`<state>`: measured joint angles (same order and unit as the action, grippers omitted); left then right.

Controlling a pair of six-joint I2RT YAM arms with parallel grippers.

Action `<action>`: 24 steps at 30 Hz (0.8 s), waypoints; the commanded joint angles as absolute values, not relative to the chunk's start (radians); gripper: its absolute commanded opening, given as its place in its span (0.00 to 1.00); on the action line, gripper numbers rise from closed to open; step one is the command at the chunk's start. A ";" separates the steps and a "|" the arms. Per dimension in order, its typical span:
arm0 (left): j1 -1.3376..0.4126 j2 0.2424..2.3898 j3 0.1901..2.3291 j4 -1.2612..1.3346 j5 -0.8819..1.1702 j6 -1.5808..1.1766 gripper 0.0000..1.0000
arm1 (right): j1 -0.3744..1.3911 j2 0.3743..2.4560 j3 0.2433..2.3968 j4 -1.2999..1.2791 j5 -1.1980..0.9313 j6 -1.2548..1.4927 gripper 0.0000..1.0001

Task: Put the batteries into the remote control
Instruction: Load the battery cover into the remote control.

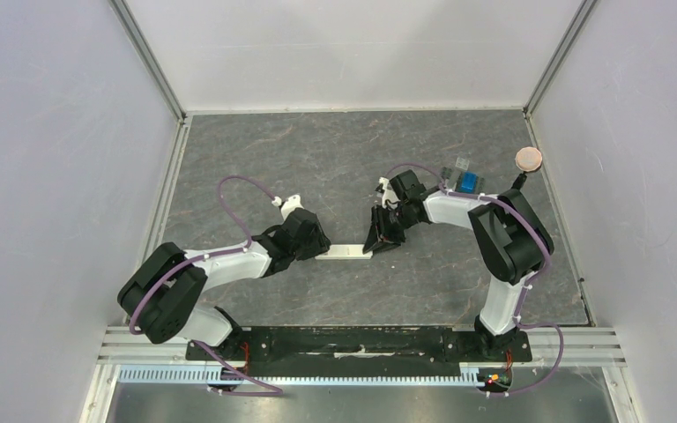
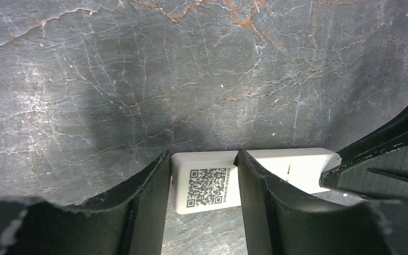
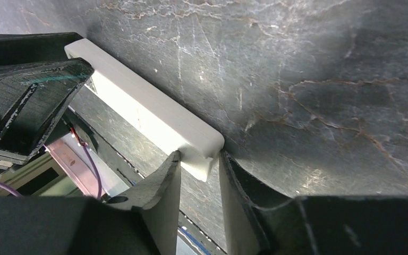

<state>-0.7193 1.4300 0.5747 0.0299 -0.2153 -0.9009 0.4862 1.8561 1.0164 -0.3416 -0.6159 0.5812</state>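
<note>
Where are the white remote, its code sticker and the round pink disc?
remote control (image 1: 344, 254): top view, mid-body.
code sticker (image 2: 208, 187): left wrist view, its centre.
round pink disc (image 1: 529, 159): top view, its centre.

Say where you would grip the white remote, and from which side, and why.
Near a short end of the remote, probably, pinching its long parallel sides and coming in lengthwise from left or right: it is a slim straight bar set crosswise.

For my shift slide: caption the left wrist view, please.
Left gripper grips the white remote control, code sticker facing the camera.
</note>
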 commanded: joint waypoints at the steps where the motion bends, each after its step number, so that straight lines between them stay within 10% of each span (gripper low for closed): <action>1: -0.726 1.482 0.534 0.064 -0.177 -0.903 0.53 | 0.573 1.901 0.952 -0.280 -0.421 0.602 0.35; 24: -0.726 1.469 0.479 0.101 -0.144 -0.922 0.52 | 0.676 1.815 0.823 -0.164 -0.183 0.742 0.46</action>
